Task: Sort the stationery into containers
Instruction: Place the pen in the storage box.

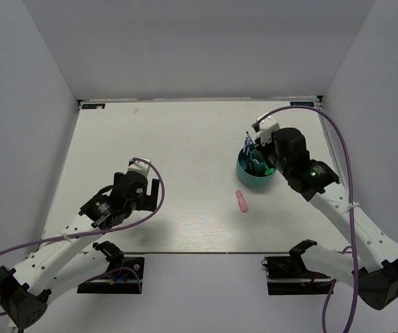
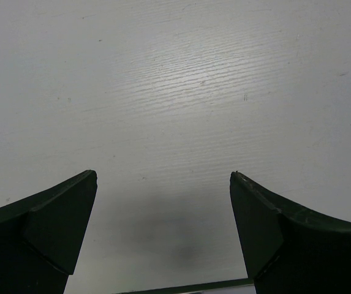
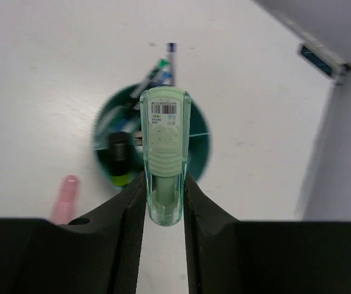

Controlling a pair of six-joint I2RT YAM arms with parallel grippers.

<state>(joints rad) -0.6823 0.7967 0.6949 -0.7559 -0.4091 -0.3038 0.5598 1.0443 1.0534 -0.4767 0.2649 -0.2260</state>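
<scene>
The white worktop (image 1: pixel 185 132) carries everything, with pale walls along its left, far and right edges.

The left arm (image 1: pixel 67 243) reaches in from the near left corner. The left gripper (image 1: pixel 154 200) hangs over the bare left half of the worktop, closer to the near edge than the far one. Its jaws are spread wide with nothing between them.

The right arm (image 1: pixel 351 222) stretches from the near right corner toward the organiser. The right gripper (image 3: pixel 164 182) is clamped narrowly on a pale green marker (image 3: pixel 164 138). The marker stands out past the fingertips, and its barcode label faces the wrist camera. It is held above the organiser and is not resting in it.

The round teal organiser (image 1: pixel 242 175) stands near the right edge, roughly midway between the near and far edges. Several items stand in its compartments: a blue pen (image 3: pixel 171 54) and a green-capped highlighter (image 3: pixel 158 68) lean out over its far rim, and a black highlighter with a yellowish cap (image 3: pixel 119 153) sits on its left side.

A pink marker (image 1: pixel 241 200) lies flat on the worktop just beside the organiser, on its near side, apart from it and pointing roughly toward the near edge.
</scene>
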